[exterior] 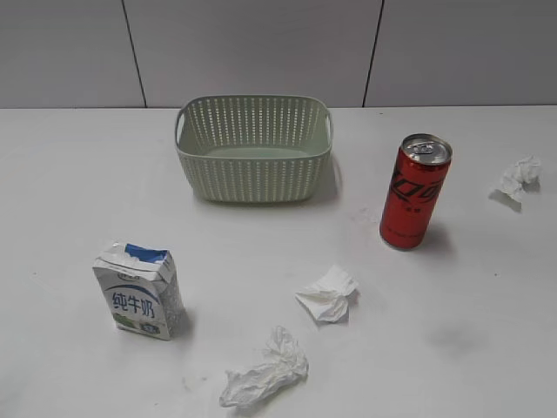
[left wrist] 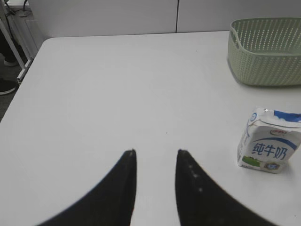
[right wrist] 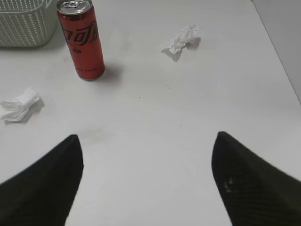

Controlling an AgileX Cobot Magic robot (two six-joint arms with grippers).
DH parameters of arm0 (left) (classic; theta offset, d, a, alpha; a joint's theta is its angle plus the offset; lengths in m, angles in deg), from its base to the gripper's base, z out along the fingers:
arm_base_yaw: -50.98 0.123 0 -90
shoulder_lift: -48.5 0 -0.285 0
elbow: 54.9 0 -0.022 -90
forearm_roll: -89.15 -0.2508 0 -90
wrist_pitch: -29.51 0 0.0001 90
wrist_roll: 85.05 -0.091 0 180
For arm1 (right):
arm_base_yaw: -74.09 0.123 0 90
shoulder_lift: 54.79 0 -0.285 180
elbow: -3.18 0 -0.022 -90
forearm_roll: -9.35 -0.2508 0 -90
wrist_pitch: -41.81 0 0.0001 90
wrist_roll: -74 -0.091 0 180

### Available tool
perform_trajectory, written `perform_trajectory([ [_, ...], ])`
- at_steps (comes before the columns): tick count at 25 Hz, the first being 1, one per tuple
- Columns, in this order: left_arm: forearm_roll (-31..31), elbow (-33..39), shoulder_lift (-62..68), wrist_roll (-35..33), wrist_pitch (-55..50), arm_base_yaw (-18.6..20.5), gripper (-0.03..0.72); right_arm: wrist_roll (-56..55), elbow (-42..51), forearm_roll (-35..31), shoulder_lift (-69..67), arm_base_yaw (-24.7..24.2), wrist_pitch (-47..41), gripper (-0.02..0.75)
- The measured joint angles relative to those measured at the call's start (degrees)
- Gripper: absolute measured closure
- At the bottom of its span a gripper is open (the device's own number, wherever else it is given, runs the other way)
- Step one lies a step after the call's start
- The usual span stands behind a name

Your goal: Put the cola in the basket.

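Observation:
The cola (exterior: pixel 415 192) is a tall slim red can with black lettering and a silver top. It stands upright on the white table, right of the basket. It also shows at the top left of the right wrist view (right wrist: pixel 81 40). The pale green perforated basket (exterior: pixel 253 148) sits at the back centre, empty; it also shows in the left wrist view (left wrist: pixel 266 51). My right gripper (right wrist: pixel 146 137) is wide open and empty, well short of the cola. My left gripper (left wrist: pixel 156 151) is open and empty over bare table. Neither gripper shows in the exterior view.
A white-and-blue milk carton (exterior: pixel 138 291) stands at the front left, also in the left wrist view (left wrist: pixel 269 141). Crumpled tissues lie at the front centre (exterior: pixel 265 371), mid table (exterior: pixel 328 294) and far right (exterior: pixel 518 177). The table's left edge (left wrist: pixel 21 84) is near.

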Motion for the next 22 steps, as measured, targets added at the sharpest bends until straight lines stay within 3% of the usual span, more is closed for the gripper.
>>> perform_trajectory([
  [16,0.0,0.0,0.0,0.0,0.0,0.0,0.46,-0.1,0.0,-1.24,-0.37,0.0,0.12,0.106],
  [22,0.0,0.0,0.0,0.0,0.0,0.0,0.46,0.28,-2.49,-3.75,-7.58,0.0,3.57,0.111],
])
